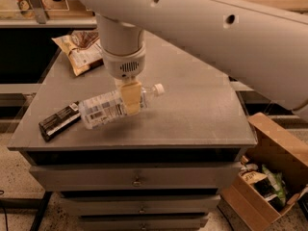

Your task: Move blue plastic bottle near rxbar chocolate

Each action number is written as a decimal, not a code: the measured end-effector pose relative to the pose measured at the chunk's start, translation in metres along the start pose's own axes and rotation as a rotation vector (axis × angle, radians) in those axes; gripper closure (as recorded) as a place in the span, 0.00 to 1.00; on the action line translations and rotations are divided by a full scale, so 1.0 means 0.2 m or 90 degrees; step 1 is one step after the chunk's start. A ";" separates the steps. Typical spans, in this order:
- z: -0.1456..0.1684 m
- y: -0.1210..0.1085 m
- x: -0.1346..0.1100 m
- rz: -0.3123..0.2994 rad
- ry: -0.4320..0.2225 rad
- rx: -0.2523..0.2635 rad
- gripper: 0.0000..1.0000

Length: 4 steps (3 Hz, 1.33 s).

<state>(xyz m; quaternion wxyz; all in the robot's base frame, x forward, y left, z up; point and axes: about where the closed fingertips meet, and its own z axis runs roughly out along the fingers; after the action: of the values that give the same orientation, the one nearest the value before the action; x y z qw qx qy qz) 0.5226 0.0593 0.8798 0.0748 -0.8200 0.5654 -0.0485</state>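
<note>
The task looks almost finished: the blue plastic bottle [101, 110], at centre left of the frame, is tilted, with its bottom end just beside the rxbar chocolate [57, 121] near the left edge of the desk [192, 109]. I judge that only setting it down and releasing it remain. The pincer [131, 102] is clamped around the bottle's upper body.

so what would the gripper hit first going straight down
Probably the grey tabletop, with the blue plastic bottle in the gripper touching first, beside the rxbar chocolate; height is unclear.
</note>
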 end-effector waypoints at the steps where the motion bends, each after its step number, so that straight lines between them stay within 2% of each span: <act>1: 0.01 -0.03 -0.05 0.005 -0.029 -0.014 0.75; 2: 0.03 -0.06 -0.09 0.013 -0.050 -0.021 0.58; 4: 0.07 -0.10 -0.14 0.028 -0.064 -0.019 0.11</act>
<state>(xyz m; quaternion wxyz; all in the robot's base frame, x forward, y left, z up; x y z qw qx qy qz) 0.5341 0.0941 0.8701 0.0918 -0.8100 0.5792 0.0030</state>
